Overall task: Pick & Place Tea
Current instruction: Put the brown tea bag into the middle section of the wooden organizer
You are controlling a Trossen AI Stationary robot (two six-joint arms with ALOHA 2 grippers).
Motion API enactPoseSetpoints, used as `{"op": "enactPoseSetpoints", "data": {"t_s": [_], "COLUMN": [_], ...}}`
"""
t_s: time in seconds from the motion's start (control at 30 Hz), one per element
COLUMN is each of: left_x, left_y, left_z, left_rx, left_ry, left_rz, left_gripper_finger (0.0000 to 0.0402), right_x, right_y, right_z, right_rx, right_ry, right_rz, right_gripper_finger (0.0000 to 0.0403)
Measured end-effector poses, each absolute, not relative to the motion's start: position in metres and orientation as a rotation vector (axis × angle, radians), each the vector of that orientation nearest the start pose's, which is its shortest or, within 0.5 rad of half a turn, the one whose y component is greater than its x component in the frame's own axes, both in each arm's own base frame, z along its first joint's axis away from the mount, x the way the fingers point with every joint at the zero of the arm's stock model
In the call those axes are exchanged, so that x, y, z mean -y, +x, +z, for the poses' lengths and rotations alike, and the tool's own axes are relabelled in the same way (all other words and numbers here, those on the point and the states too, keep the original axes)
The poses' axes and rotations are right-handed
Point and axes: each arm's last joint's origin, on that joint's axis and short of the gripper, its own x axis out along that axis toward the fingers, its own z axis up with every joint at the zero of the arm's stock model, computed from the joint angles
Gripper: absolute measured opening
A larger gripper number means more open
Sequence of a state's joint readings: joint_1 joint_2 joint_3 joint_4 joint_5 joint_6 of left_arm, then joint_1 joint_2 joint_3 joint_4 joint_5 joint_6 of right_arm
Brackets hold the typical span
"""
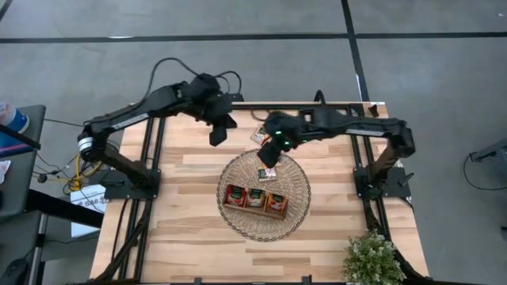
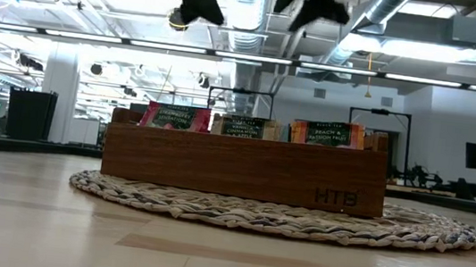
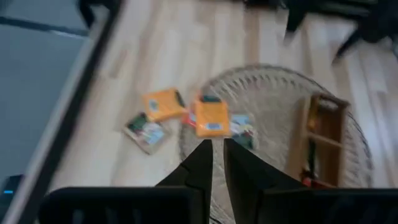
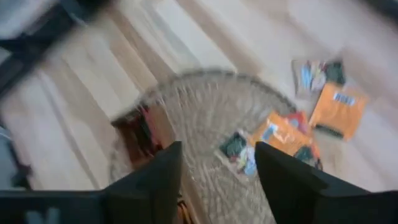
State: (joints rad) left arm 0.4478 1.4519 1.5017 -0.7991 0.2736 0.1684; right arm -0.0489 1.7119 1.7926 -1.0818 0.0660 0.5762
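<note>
The tea lay loose at the basket's far rim, spilling onto bare worktop. Left gripper hung above, fingers nearly clenched, empty (right gripper released). A tray sat mid-basket.

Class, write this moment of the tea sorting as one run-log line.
left pincer: nearly shut, empty, raised | right pincer: open, empty, above loose tea sachets | wooden tray: on wicker basket, three sachet stacks inside

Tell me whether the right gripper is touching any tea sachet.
Apart. The right wrist view shows the right gripper open and empty, with the loose tea sachets lying on the wicker mat well beyond its fingertips.
</note>
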Motion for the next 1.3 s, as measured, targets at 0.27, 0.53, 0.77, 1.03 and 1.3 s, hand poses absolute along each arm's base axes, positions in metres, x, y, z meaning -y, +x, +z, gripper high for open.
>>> {"op": "enactPoseSetpoints", "data": {"t_s": [0.27,0.53,0.77,1.03,1.3], "left_x": [-0.112,-0.107,-0.105,-0.104,-0.104], "left_y": [0.242,0.23,0.225,0.225,0.225], "left_z": [0.397,0.403,0.407,0.407,0.407], "left_rx": [-0.682,-0.688,-0.672,-0.674,-0.674], "left_ry": [-0.082,-0.073,-0.056,-0.055,-0.055], "left_rz": [0.216,0.247,0.247,0.244,0.244], "left_gripper_finger": [0.0032,0.0032,0.0032,0.0032,0.0032], "right_x": [0.038,0.028,0.021,0.022,0.022], "right_y": [0.371,0.387,0.387,0.381,0.374], "right_z": [0.295,0.249,0.225,0.197,0.17], "right_rx": [-1.261,-1.331,-1.228,-1.248,-1.243], "right_ry": [0.586,0.62,0.768,0.814,0.893], "right_rz": [-0.61,-0.657,-0.662,-0.72,-0.723], "right_gripper_finger": [0.0256,0.026,0.026,0.026,0.026]}}
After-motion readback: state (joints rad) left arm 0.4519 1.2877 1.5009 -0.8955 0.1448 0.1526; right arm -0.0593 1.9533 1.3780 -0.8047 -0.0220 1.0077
